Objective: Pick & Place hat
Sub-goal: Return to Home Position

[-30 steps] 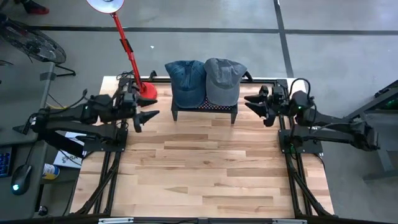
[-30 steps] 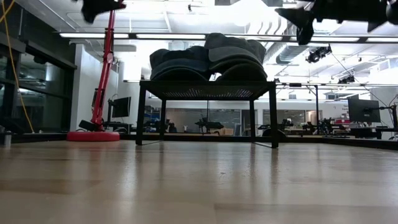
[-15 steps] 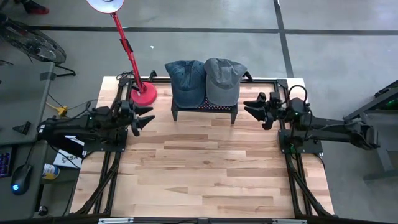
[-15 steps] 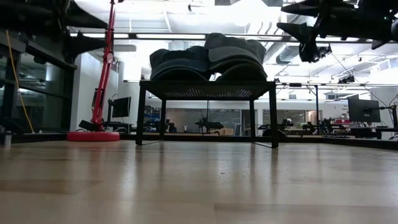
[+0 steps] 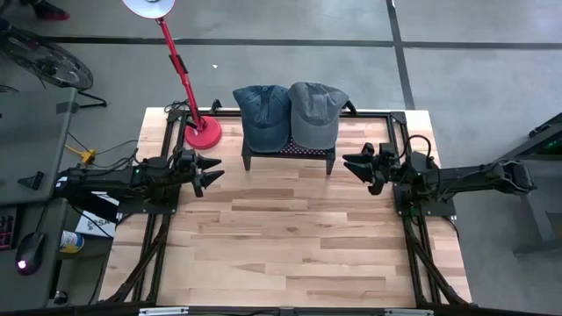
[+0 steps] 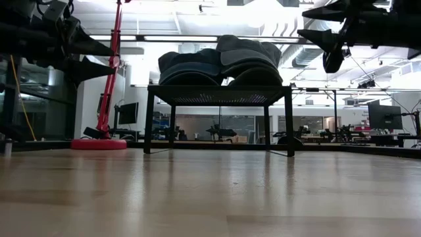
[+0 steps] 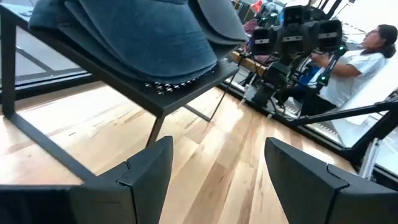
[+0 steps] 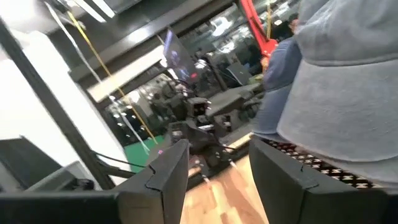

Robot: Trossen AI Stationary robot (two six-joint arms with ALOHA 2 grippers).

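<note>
Background person (image 7: 359, 70) past shelf (image 7: 184, 94) and caps (image 7: 134, 34), solely in left wrist view

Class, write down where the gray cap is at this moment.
In the high view, the gray cap sits on the right half of the black shelf near the table's far edge, right beside the blue cap on its left.

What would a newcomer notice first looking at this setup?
The blue caps and gray caps, stacked side by side on the black shelf at the wooden table's far end. A red lamp stands left of the shelf, and the left claw and right claw hover open and empty on either side.
</note>
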